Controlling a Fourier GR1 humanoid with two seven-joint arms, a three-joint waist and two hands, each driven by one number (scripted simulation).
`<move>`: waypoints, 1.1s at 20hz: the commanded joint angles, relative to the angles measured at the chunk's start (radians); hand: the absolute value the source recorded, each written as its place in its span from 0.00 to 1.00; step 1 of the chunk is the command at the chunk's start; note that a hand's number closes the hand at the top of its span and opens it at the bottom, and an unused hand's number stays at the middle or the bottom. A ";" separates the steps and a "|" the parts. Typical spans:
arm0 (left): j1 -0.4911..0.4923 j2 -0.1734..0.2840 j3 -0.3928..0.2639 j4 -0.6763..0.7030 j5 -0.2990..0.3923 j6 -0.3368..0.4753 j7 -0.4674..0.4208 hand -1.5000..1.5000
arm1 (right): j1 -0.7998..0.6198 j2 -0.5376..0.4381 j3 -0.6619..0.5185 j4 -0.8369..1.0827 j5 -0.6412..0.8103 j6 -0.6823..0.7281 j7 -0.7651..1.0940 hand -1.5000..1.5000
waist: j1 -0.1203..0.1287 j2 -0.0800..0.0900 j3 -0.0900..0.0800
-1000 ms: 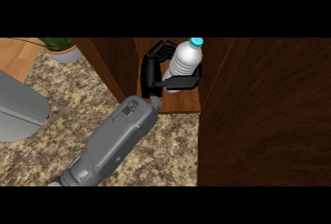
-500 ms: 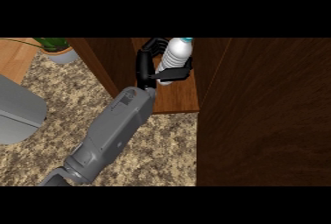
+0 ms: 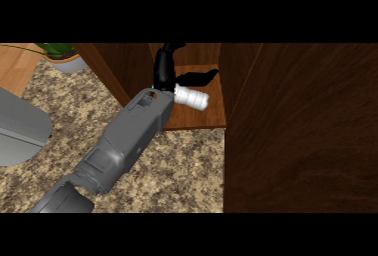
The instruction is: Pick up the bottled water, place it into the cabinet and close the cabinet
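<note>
One grey forearm (image 3: 125,145) climbs from the lower left of the frame toward the upper middle, ending in a black hand (image 3: 166,70) that reaches into the open cabinet (image 3: 199,115). Which hand it is cannot be settled from this view alone; by its place left of centre it reads as the left. Its fingers run up and away, with the thumb (image 3: 198,78) spread out to the right, apart from them, so the hand looks open. Just below the thumb lies the bottled water (image 3: 192,98), on its side on the cabinet's wooden shelf, its long axis running across the frame and tipping slightly down to the right, the left end against the wrist. A dark wooden door (image 3: 303,130) fills the right side. A speckled rug (image 3: 184,170) spreads across the lower left, with a potted plant (image 3: 63,56) at upper left.
</note>
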 commanded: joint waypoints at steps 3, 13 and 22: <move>-0.090 -0.005 0.040 0.110 -0.007 -0.021 0.003 0.00 | -0.010 -0.009 -0.011 -0.079 -0.084 -0.019 0.053 0.00 | -0.006 0.004 0.000; -0.062 -0.005 0.096 -0.004 0.063 -0.155 -0.091 0.00 | 0.026 -0.002 -0.012 -0.125 -0.084 -0.020 0.066 0.00 | 0.013 -0.010 -0.001; 0.080 -0.006 0.017 -0.224 0.115 -0.251 -0.053 0.00 | 0.016 0.000 0.014 -0.165 -0.095 -0.051 0.129 0.00 | 0.045 -0.021 -0.001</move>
